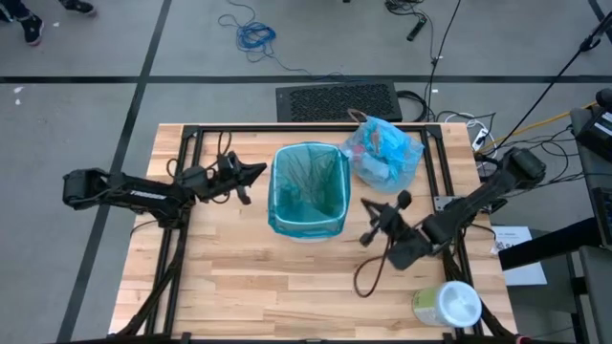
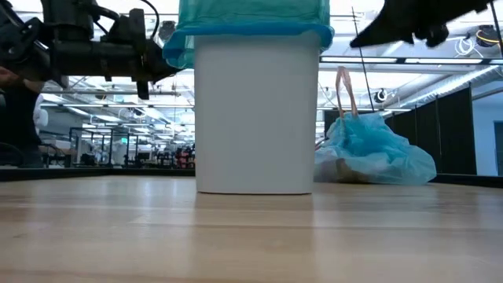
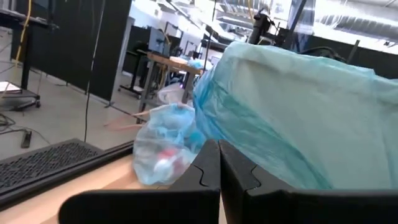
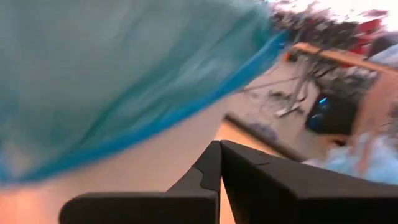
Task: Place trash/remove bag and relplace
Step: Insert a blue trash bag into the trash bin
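Lying tied bag (image 1: 384, 153), knot rearward

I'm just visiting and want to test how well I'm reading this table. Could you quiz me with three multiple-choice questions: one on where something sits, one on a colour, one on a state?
1. Where does the filled light-blue bag lie?
A. inside the bin
B. on the table beside the bin, on the right arm's side
C. on the floor

2. What colour is the liner fitted in the white bin?
A. black
B. teal-green
C. red

3. How are the fingers of the left gripper?
A. shut, empty
B. wide open
C. clamped on a bottle

Answers:
1 B, the high view shows it on the wood next to the bin.
2 B, teal plastic folds over the rim.
3 A, the left wrist view shows the fingers pressed together with nothing between.
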### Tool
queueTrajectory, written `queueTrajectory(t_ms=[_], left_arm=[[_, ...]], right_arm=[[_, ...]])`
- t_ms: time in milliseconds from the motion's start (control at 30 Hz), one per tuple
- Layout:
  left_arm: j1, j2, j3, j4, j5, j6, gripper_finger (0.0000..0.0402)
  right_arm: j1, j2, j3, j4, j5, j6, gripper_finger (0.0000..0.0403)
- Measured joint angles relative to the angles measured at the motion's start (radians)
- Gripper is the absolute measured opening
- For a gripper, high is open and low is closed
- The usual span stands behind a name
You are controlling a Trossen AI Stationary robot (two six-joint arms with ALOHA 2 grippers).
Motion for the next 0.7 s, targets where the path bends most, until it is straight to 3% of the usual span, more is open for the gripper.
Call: queueTrajectory(t_ms=[167,467,700], left_arm=[[0.002,0.0,0.041,-0.006,0.004,0.0,0.0],[0.086,0.055,0.18,-0.196,0.121,0.024,0.0],[0.091,0.123,0.181,-0.214,0.123,0.017,0.0]], right_arm=[[-0.087,-0.107,0.0,0.058,-0.012,-0.164,0.0],[-0.377,-0.056,0.0,0.474,-0.449,-0.567,0.0],[-0.507,0.037,0.0,0.498,-0.626,-0.506,0.0]])
